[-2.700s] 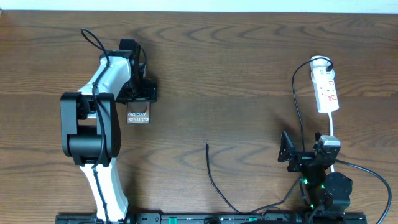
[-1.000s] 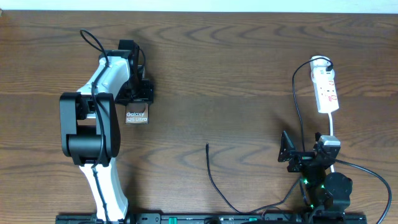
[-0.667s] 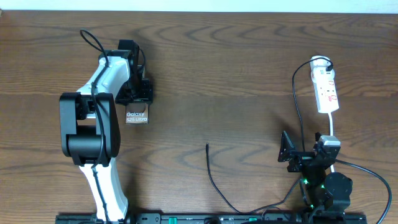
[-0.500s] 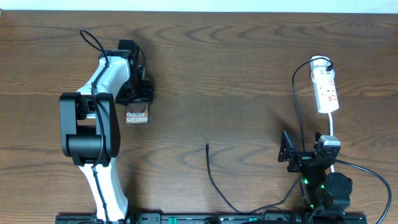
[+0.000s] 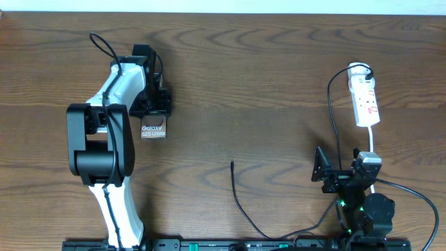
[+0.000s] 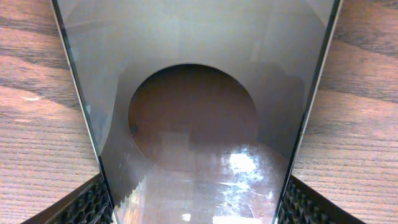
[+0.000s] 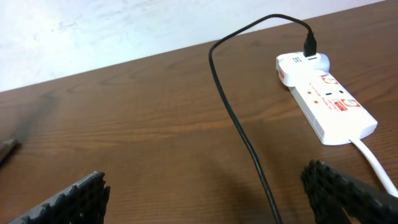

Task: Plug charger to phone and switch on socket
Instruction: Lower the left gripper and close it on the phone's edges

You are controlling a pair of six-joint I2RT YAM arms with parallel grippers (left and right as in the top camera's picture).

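The phone (image 5: 154, 129) lies on the table at the left, its white "Galaxy S25 Ultra" lettering showing. My left gripper (image 5: 155, 109) is shut on its far end. In the left wrist view the phone (image 6: 193, 118) with its brown oval fills the gap, and both pads (image 6: 93, 204) press its edges. The charger cable (image 5: 240, 206) ends in a free plug tip (image 5: 232, 164) on the bare wood at centre. The white socket strip (image 5: 366, 101) lies at the right. My right gripper (image 5: 343, 169) stands open below it, and the black cable (image 7: 239, 130) runs between its fingers (image 7: 81, 199) untouched.
The charger's other end is plugged into the far end of the strip (image 7: 309, 46). The strip's white cord (image 5: 372, 139) runs down to the right arm's base. A pale wall (image 7: 124, 25) rises behind the table's far edge.
The left jaws have closed in a little on the phone since the earliest frame. Over the last second nothing has visibly moved.
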